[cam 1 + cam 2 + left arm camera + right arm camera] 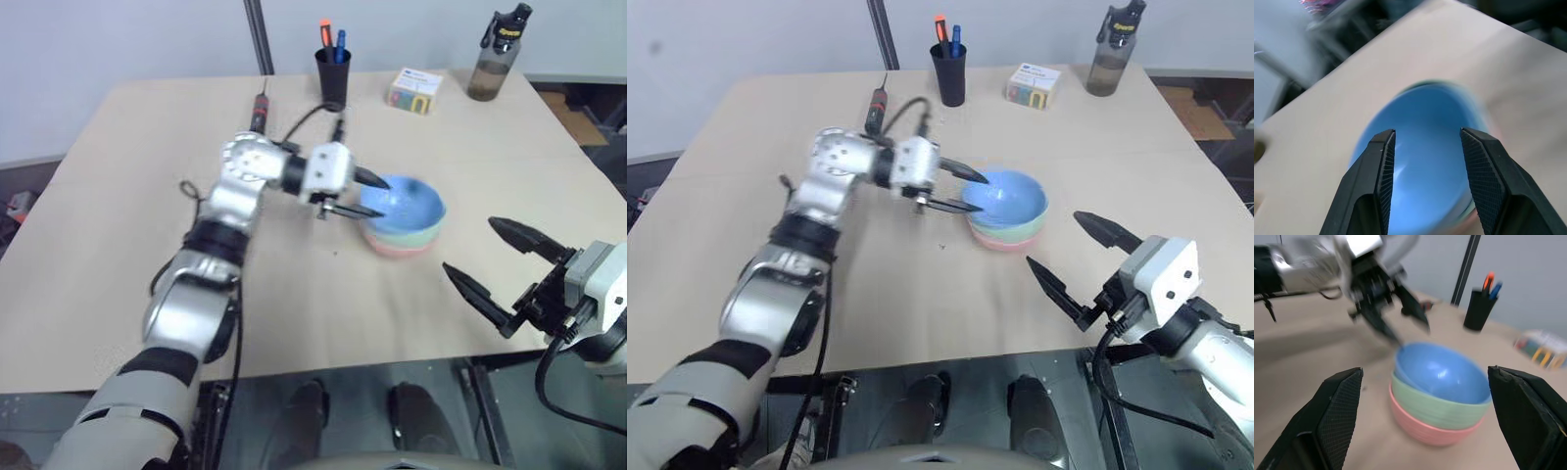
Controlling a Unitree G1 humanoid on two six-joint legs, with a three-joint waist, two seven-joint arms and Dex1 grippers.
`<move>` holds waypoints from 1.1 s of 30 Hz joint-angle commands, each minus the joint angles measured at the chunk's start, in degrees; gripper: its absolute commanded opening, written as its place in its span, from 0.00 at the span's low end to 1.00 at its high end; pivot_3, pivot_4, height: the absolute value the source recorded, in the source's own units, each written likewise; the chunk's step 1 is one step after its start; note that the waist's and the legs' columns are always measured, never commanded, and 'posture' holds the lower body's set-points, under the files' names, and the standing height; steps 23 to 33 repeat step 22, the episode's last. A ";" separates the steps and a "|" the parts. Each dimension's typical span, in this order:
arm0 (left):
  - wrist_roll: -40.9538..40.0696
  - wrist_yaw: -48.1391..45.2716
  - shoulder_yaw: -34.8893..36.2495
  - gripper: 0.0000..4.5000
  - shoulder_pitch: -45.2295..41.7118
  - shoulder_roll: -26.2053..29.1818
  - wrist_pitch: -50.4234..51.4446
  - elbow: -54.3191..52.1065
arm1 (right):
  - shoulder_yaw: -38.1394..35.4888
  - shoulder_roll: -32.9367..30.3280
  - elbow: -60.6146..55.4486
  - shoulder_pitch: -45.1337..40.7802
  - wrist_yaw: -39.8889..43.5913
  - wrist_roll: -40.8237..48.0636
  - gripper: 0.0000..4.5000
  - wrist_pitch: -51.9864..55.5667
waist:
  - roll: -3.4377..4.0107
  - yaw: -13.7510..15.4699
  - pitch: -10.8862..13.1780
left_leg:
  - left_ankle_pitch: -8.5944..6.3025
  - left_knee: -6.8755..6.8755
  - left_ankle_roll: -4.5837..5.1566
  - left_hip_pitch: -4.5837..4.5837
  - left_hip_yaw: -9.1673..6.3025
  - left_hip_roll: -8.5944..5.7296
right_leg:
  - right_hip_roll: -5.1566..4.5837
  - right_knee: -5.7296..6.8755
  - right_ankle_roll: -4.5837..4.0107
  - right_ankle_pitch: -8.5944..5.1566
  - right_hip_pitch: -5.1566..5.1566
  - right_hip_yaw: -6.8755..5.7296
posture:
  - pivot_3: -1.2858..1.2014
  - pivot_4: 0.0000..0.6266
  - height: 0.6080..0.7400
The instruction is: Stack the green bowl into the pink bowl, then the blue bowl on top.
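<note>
The three bowls stand nested right of the table's middle: the pink bowl at the bottom, the green bowl in it, the blue bowl on top. My left gripper reaches in from the left at the blue bowl's near rim. Its fingers are apart, and the left wrist view shows the blue bowl behind the gap with nothing clamped. My right gripper hangs open off the front right of the stack, apart from it. From the right wrist the stack sits between the wide-spread fingers, farther off.
At the table's far edge stand a black pen cup, a small coloured box and a dark bottle. A red-handled tool lies behind my left arm. A black pole rises behind the table.
</note>
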 commanded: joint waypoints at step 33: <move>-20.93 13.24 27.24 0.90 51.20 22.38 39.70 -48.42 | -15.17 -10.43 25.85 3.15 25.20 -1.50 1.00 -2.58 | 0.01 2.94 -0.01 | -0.02 -0.01 -0.04 -0.06 0.10 0.31 | -0.06 -0.17 -0.35 -0.10 0.02 -0.04 | 0.52 0.24 1.00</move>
